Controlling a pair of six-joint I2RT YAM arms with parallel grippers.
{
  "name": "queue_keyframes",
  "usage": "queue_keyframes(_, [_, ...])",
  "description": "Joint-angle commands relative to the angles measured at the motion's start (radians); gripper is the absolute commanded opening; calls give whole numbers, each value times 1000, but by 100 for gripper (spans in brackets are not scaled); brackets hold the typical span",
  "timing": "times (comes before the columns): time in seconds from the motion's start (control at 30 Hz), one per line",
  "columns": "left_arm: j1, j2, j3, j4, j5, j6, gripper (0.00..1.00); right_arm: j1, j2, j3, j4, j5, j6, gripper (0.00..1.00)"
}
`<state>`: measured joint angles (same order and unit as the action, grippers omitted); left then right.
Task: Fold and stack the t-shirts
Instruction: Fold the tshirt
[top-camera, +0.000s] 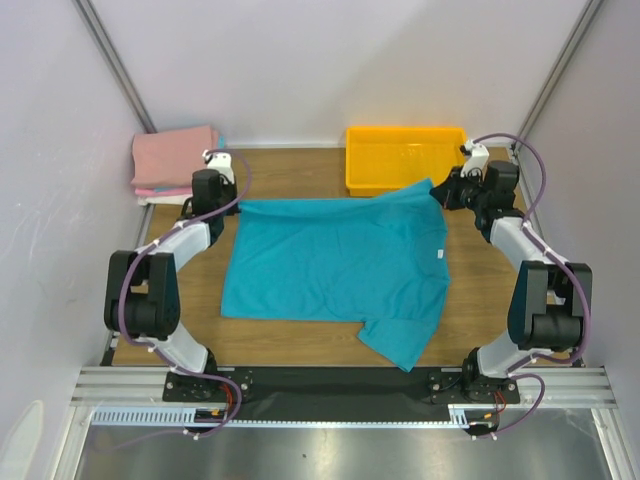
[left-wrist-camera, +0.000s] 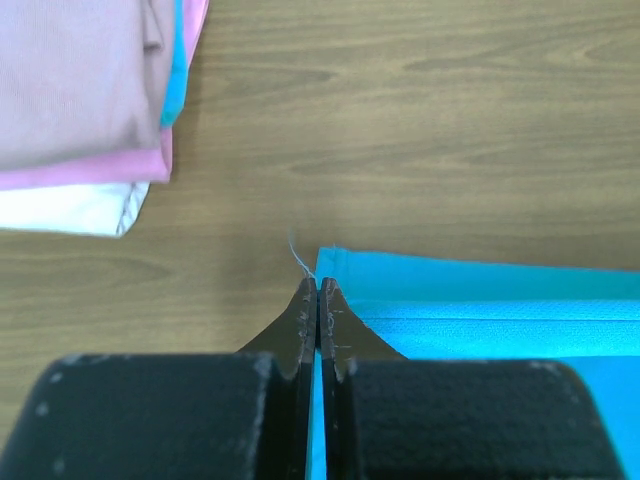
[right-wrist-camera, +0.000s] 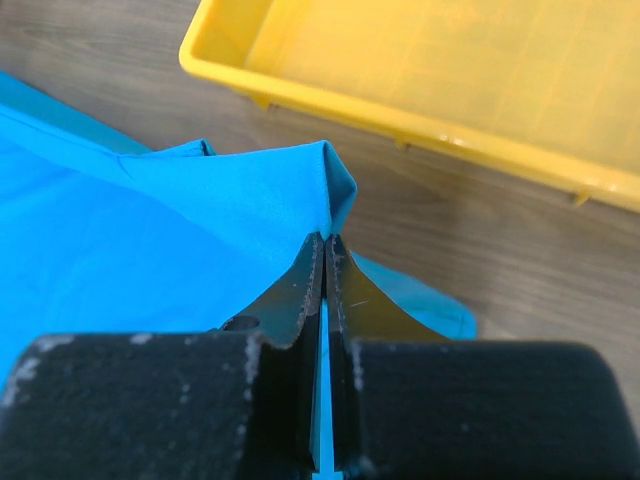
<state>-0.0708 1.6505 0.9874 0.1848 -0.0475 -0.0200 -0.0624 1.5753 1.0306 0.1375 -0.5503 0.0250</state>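
A teal-blue t-shirt (top-camera: 335, 260) lies spread over the middle of the wooden table, its white neck label (top-camera: 439, 257) towards the right and one sleeve trailing to the near edge. My left gripper (top-camera: 234, 204) is shut on the shirt's far left corner; in the left wrist view the fingertips (left-wrist-camera: 317, 286) pinch the hem of the teal cloth (left-wrist-camera: 480, 310). My right gripper (top-camera: 441, 193) is shut on the far right corner, where the cloth (right-wrist-camera: 150, 230) rises in a peak to the closed tips (right-wrist-camera: 326, 242). Folded pink and white t-shirts (top-camera: 175, 157) are stacked at the far left.
A yellow plastic tray (top-camera: 352, 160) stands at the back right, just behind the shirt's far edge, close to my right gripper (right-wrist-camera: 420, 70). The folded stack (left-wrist-camera: 80, 90) lies just beyond and left of my left gripper. Enclosure walls border the table on both sides.
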Motion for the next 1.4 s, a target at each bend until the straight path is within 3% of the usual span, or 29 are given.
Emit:
queue_keyframes(0.0, [11, -80, -45, 12, -3, 43, 0, -14, -67, -38, 16, 10, -16, 0])
queue_keyframes(0.53, [9, -169, -181, -85, -31, 77, 0, -24, -152, -227, -30, 65, 4, 0])
queue_keyframes(1.2, [-24, -139, -219, -165, -51, 71, 0, -28, -147, -267, -95, 139, -8, 0])
queue_keyframes(1.27, [-26, -149, -214, -174, -45, 66, 5, -28, -150, -264, -101, 139, -8, 0])
queue_keyframes(1.33, [-26, -161, -216, -177, -43, 66, 22, -28, -162, -259, -111, 135, -8, 0])
queue_keyframes(1.37, [-26, -181, -217, -177, -51, 65, 38, -28, -175, -254, -125, 128, -8, 9])
